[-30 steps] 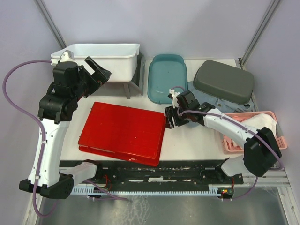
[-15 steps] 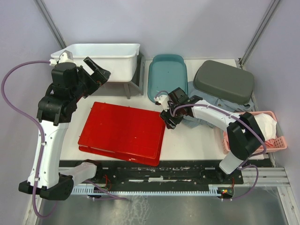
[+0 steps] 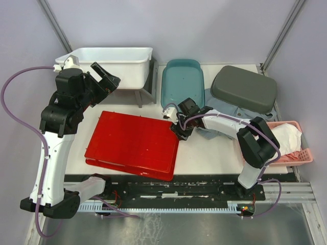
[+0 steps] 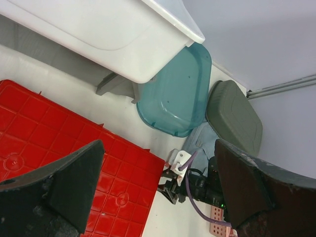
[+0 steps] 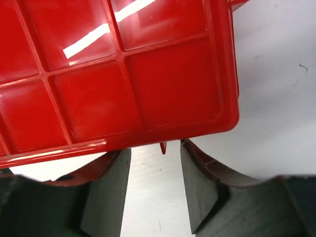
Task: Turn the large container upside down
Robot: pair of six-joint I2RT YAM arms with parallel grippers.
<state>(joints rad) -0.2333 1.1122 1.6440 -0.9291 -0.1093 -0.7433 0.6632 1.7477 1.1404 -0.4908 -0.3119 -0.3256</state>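
Observation:
The large red container (image 3: 133, 145) lies flat on the table with its ribbed grid face up, left of centre. It also shows in the left wrist view (image 4: 49, 128) and the right wrist view (image 5: 123, 74). My right gripper (image 3: 176, 130) is low at its far right corner, open. In the right wrist view its fingertips (image 5: 155, 148) sit right at the container's rounded corner edge, one finger (image 5: 200, 182) on each side of a small red tab. My left gripper (image 3: 106, 77) is raised near the white tub, open and empty. It looks down on the right gripper (image 4: 173, 185).
A white tub (image 3: 110, 61) stands on a grey stand at the back left. A teal tray (image 3: 181, 84) and a grey container (image 3: 244, 88) lie at the back. Blue cloth (image 3: 225, 109) lies under the right arm. A pink basket (image 3: 286, 153) sits at the right edge.
My right gripper has come down and turned at the red container's far right corner. The left arm has hardly moved.

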